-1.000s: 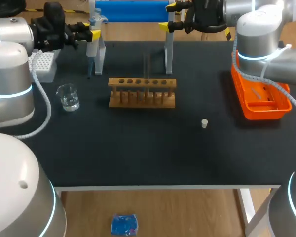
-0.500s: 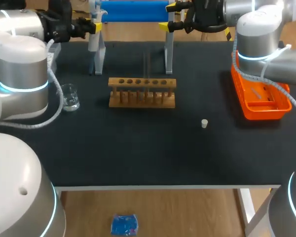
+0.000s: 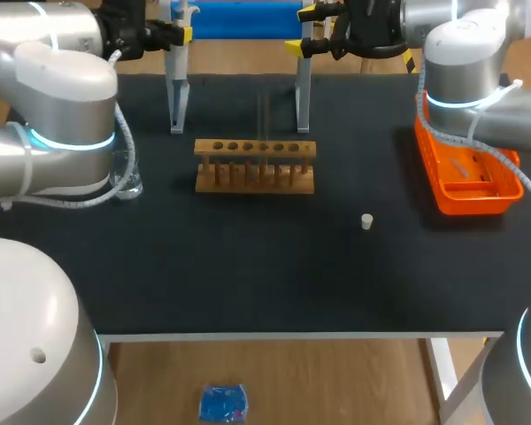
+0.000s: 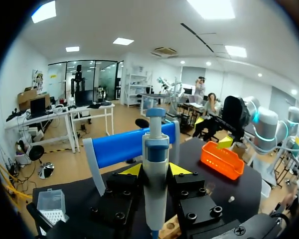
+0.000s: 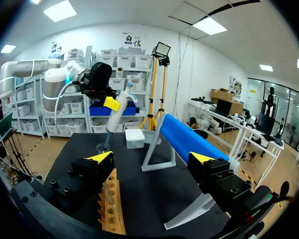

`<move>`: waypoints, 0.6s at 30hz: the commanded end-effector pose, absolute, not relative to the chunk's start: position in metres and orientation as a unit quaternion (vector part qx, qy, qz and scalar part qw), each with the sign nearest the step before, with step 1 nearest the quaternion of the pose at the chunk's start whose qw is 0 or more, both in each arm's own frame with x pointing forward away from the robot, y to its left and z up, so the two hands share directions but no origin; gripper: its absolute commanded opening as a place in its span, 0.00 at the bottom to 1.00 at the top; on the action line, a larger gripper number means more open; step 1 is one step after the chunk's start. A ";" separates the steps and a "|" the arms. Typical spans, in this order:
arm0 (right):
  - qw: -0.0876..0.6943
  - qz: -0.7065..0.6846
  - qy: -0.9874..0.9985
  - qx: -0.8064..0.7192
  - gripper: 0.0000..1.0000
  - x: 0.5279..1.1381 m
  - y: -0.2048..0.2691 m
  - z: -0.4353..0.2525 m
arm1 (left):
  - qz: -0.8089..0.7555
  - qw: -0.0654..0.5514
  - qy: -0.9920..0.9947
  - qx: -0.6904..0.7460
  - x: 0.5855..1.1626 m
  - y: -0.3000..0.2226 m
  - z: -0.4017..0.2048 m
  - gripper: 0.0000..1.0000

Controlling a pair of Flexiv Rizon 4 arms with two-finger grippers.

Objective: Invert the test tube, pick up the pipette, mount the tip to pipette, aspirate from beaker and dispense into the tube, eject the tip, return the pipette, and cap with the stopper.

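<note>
My left gripper (image 3: 179,32) is at the far left of the table, next to the blue stand (image 3: 239,18). It is shut on the white and blue pipette (image 4: 155,169), which stands upright between its fingers. From the right wrist view the pipette (image 5: 117,112) hangs above the beaker (image 5: 103,147). The wooden tube rack (image 3: 255,166) sits mid-table, and a faint clear tube (image 3: 264,113) seems to stand in it. The white stopper (image 3: 367,221) lies to the rack's right. My right gripper (image 3: 314,27) is open and holds nothing at the stand's right end.
An orange tray (image 3: 467,173) lies at the right edge. The white tip box (image 4: 52,206) stands at the far left corner, hidden in the head view by my left arm. That arm also covers part of the beaker (image 3: 128,184).
My left arm has carried the pipette sideways toward the blue stand, and its elbow has swung in over the tip box and beaker. My right arm has stayed still.
</note>
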State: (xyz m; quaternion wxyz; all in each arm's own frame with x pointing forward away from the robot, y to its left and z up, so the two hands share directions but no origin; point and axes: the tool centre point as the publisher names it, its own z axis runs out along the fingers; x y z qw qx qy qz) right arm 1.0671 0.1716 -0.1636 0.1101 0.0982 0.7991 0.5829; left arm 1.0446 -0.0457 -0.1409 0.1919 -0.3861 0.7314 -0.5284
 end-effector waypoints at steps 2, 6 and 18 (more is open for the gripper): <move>0.109 0.582 0.800 0.098 1.00 1.067 0.171 -0.163 | -0.517 0.198 0.730 -0.401 1.063 -0.061 -0.140 0.00; 0.109 0.582 0.800 0.098 1.00 1.067 0.171 -0.163 | -0.512 0.201 0.726 -0.413 1.070 -0.064 -0.142 0.00; 0.109 0.582 0.800 0.098 1.00 1.067 0.171 -0.163 | -0.499 0.210 0.716 -0.441 1.090 -0.061 -0.148 0.00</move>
